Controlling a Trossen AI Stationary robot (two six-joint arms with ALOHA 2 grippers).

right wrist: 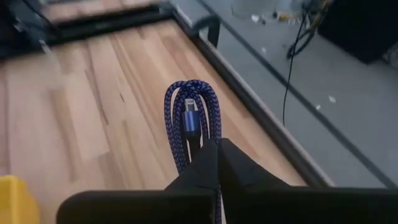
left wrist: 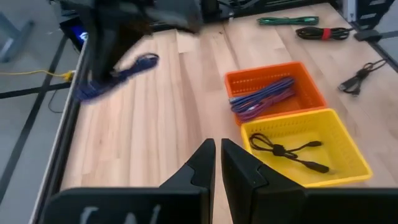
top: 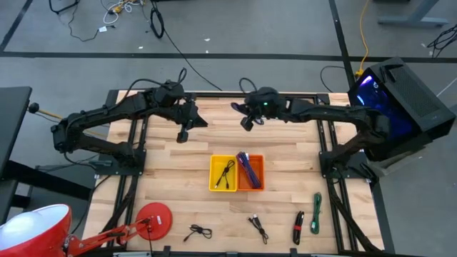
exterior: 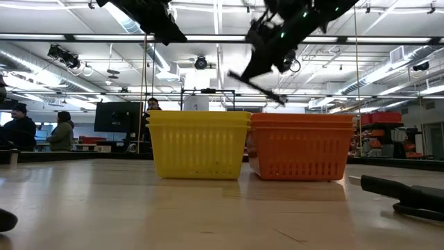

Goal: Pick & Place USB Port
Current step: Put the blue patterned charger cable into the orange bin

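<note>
My right gripper (right wrist: pixel 217 155) is shut on a blue braided USB cable (right wrist: pixel 191 115), high above the table's far middle (top: pixel 247 123). The cable also shows in the left wrist view (left wrist: pixel 118 73) and as a dark slanting line in the low view (exterior: pixel 258 83). My left gripper (left wrist: pixel 217 163) is shut and empty, raised over the far left of the table (top: pixel 183 133). A yellow bin (top: pixel 223 173) holds a black cable (left wrist: pixel 286 151). An orange bin (top: pixel 255 180) beside it holds purple cables (left wrist: pixel 261 99). My right gripper pinches the blue cable's folded bundle (right wrist: pixel 200 144) between its two fingers. The looped end with a connector (right wrist: pixel 188 117) sticks out past the fingertips. The cable is lifted clear of the table and slants down below the gripper (left wrist: pixel 93 90).
Loose cables lie near the table's front edge: two black ones (top: pixel 198 232) (top: pixel 258 227), a black one with a red tie (top: pixel 298 227) and a green one (top: pixel 316 213). A red lamp (top: pixel 153 218) stands at the near left. Bare wood lies between the bins and the far edge.
</note>
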